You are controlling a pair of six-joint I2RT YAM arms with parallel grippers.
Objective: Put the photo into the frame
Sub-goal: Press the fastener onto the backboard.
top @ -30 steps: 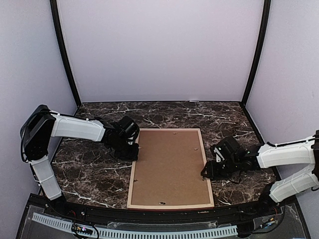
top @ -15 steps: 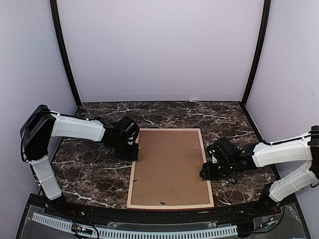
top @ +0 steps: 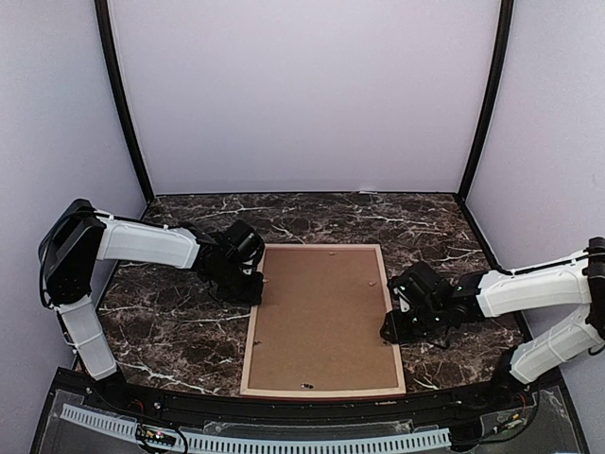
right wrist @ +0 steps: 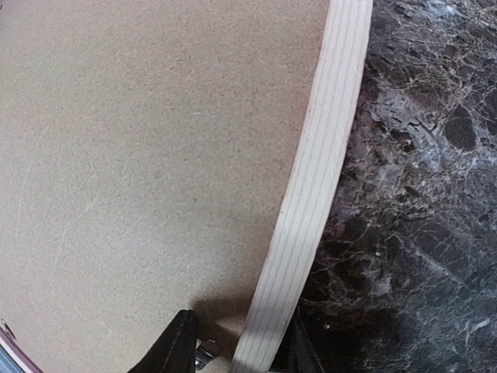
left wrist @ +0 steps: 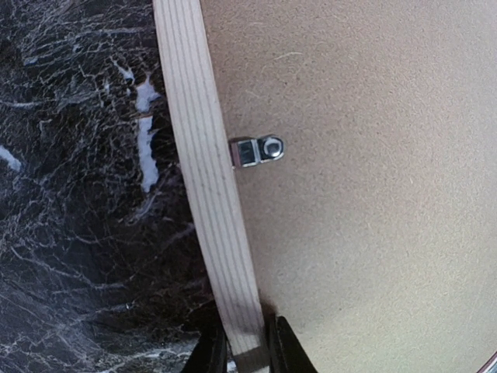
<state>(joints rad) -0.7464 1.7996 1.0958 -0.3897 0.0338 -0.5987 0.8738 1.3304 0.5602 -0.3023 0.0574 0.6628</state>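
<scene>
The frame, pale wood with thin rails, lies flat in the middle of the table. A brown backing board fills it. The photo is hidden. My left gripper is shut on the frame's left rail, one finger on each side. My right gripper straddles the right rail. Its jaws are open: the outer finger sits against the rail, while the inner finger stands apart from it over the board.
A small metal clip lies on the board beside the left rail, and more clips dot the board's edges. Dark marble table surrounds the frame. Pale walls close in the back and both sides.
My right gripper has shifted a little left onto the frame's right rail and its jaws have narrowed. The left arm and the frame have not moved.
</scene>
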